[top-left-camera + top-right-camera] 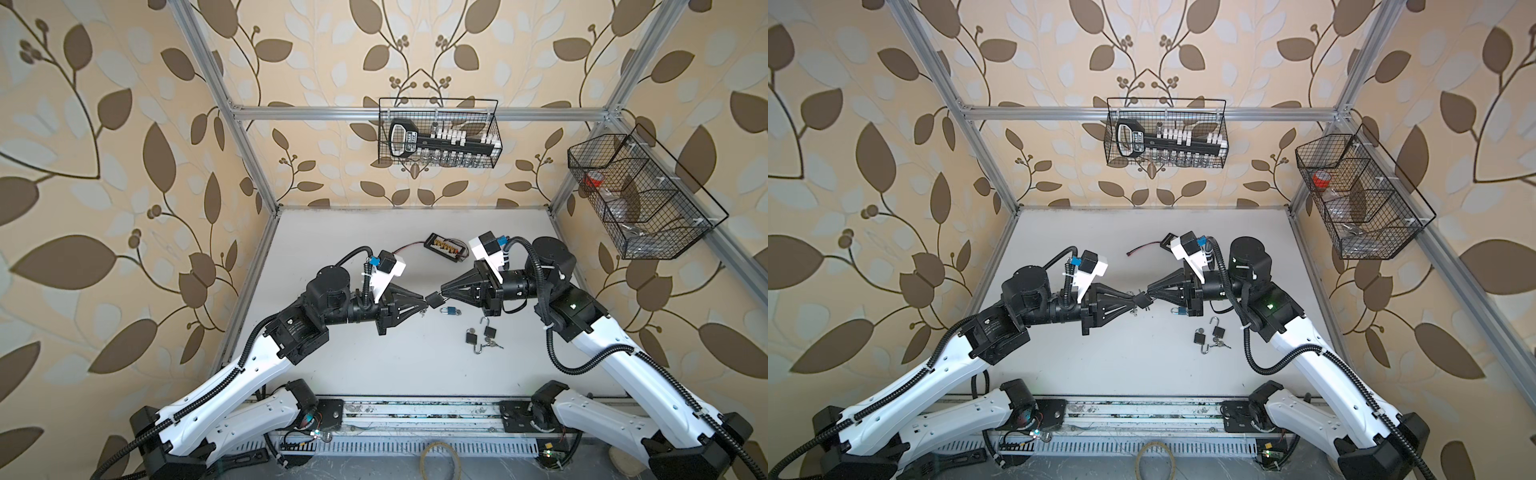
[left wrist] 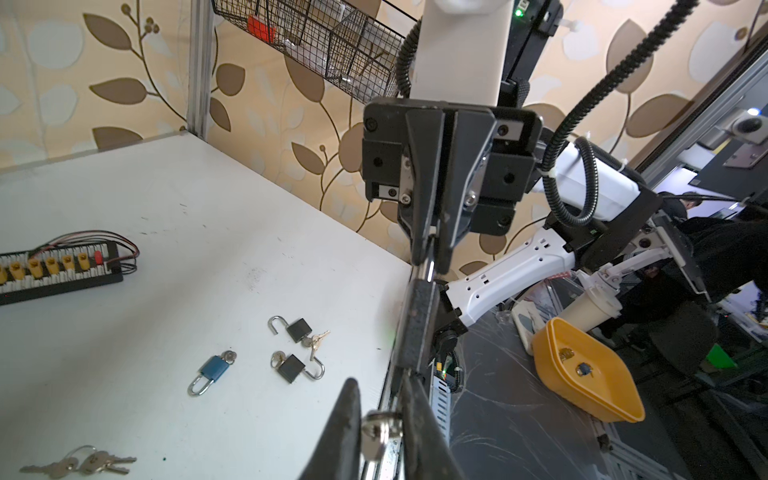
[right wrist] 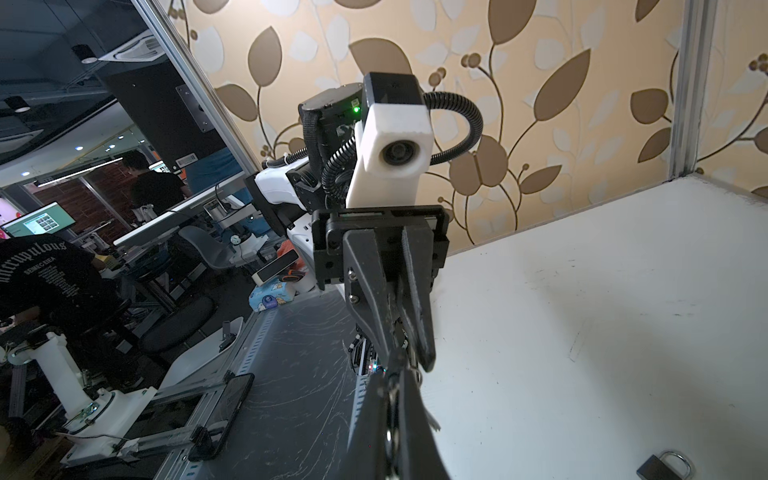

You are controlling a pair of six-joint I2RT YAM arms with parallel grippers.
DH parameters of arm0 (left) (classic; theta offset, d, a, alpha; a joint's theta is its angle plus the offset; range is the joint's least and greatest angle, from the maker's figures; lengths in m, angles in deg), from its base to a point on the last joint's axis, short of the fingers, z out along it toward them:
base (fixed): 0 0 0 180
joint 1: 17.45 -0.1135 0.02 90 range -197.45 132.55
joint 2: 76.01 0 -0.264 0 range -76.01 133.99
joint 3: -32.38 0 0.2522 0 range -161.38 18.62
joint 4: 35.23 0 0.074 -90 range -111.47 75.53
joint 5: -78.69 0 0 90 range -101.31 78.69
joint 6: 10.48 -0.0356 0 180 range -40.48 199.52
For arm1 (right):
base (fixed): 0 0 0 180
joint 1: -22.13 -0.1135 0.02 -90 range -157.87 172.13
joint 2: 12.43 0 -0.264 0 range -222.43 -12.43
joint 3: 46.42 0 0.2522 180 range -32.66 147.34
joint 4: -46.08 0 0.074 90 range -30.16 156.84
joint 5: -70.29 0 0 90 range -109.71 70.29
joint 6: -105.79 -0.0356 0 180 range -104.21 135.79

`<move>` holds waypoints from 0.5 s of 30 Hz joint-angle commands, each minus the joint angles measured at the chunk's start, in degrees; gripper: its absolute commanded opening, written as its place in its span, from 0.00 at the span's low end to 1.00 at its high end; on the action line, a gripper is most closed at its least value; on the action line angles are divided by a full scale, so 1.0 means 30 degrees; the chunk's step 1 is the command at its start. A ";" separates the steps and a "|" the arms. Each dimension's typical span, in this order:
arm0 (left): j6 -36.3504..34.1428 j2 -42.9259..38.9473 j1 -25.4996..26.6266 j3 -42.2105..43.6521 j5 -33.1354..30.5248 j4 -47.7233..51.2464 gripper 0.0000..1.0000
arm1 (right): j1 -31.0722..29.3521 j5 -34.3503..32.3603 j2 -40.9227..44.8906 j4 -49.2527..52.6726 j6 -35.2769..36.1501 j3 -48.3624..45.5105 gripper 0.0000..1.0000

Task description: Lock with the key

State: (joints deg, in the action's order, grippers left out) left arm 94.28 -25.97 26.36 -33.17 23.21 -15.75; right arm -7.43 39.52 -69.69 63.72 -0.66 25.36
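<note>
A small black padlock (image 1: 434,299) hangs in the air between my two grippers, above the middle of the white table (image 1: 374,365). My right gripper (image 1: 444,293) is shut on its silver shackle (image 2: 428,266). In the left wrist view the padlock body (image 2: 417,324) shows edge-on. My left gripper (image 2: 380,386) is closing on the round silver head of the key (image 2: 376,430), right under the padlock body. Both top views show the two gripper tips meeting at the padlock (image 1: 1142,300). The keyhole is hidden.
On the table lie a blue shut padlock (image 2: 214,370), two black padlocks with open shackles (image 2: 297,330) (image 2: 293,368) and a loose pair of keys (image 2: 83,465). A black connector board (image 1: 446,247) sits behind. Wire baskets (image 1: 438,133) (image 1: 640,195) hang on the frame.
</note>
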 commanded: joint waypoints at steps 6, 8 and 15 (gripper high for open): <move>-0.0058 -0.0002 -0.0090 -0.0724 0.0301 -0.0881 0.00 | 0.0006 0.0070 0.0127 -0.0212 0.0205 -0.0004 0.00; -0.0055 -0.0035 -0.0077 -0.0745 0.0270 -0.0796 0.00 | 0.0000 0.0035 0.0158 -0.0209 0.0214 -0.0049 0.00; -0.0392 -0.0294 -0.0087 -0.0835 0.0133 0.0115 0.00 | 0.0145 -0.0613 0.0615 -0.0355 0.0343 0.0060 0.00</move>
State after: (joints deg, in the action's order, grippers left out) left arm 94.35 -25.99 26.38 -33.28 24.20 -15.77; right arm -7.21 38.53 -69.49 63.89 -0.64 25.36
